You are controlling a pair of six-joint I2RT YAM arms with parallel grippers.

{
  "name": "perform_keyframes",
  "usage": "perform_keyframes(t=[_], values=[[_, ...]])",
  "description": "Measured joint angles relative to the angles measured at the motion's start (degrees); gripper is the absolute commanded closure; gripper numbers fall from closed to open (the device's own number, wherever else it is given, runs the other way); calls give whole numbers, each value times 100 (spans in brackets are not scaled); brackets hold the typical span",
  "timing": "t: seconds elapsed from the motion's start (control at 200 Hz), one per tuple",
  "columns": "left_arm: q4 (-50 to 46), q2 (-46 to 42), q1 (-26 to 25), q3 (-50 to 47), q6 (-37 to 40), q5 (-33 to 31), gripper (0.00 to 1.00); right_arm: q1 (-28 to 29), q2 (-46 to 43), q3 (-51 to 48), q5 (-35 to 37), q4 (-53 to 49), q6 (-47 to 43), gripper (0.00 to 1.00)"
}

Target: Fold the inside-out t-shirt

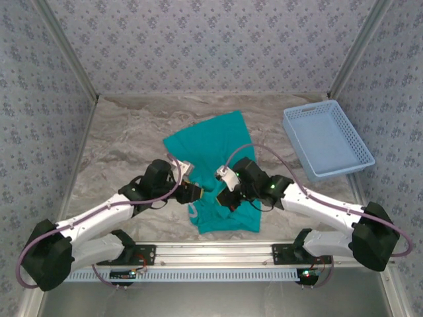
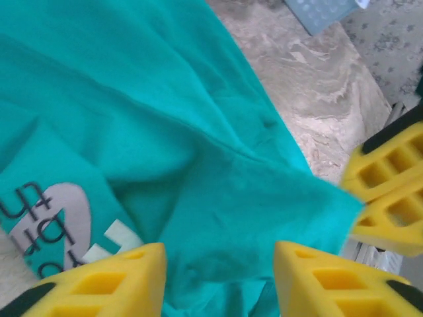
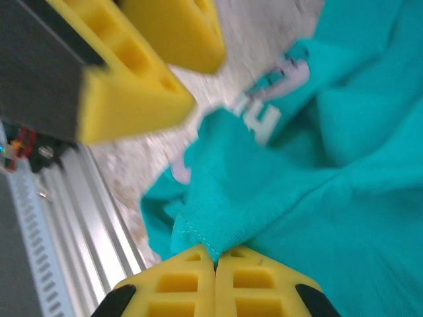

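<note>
Right wrist view: right gripper [image 3: 215, 264] pressed fully together, a stitched hem of the inside-out t-shirt [image 3: 344, 198] pinched in its jaws.

Left wrist view: left gripper [image 2: 219, 257] with jaws standing apart, teal cloth lying in the gap, nothing clamped. Pale print [image 2: 63, 221] with dark lettering on the cloth beside one finger.

Top external view: blue mesh basket [image 1: 327, 139] on the marbled table [image 1: 125, 132]. Shirt lies rumpled to the left of the basket, apart from it. Both grippers sit close together over the shirt's end farther from the basket.
</note>
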Motion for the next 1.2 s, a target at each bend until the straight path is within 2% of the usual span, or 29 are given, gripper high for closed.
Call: perform_keyframes(t=[0.18,0.405,0.53,0.605,0.645,0.75,1.049,1.199], values=[[-155,-50,-72,-28,31,188,47,-107,487,459,-299,105,24,99],[-120,-90,-557,-28,166,138,47,-492,479,496,-739,146,144,97],[-68,-83,-584,-26,212,-26,47,-756,299,474,-951,140,149,88],[-22,-85,-581,-22,249,-181,47,-850,157,448,-1034,129,125,71],[7,-90,-581,-22,271,-258,46,-881,63,404,-1051,127,140,65],[17,-96,-581,2,339,-457,45,-944,-192,238,-1049,129,151,62],[-33,74,-682,55,387,-483,45,-1099,-695,39,-50,-603,149,57],[-264,164,-929,44,358,-505,45,-271,-726,-286,352,-807,122,57]])
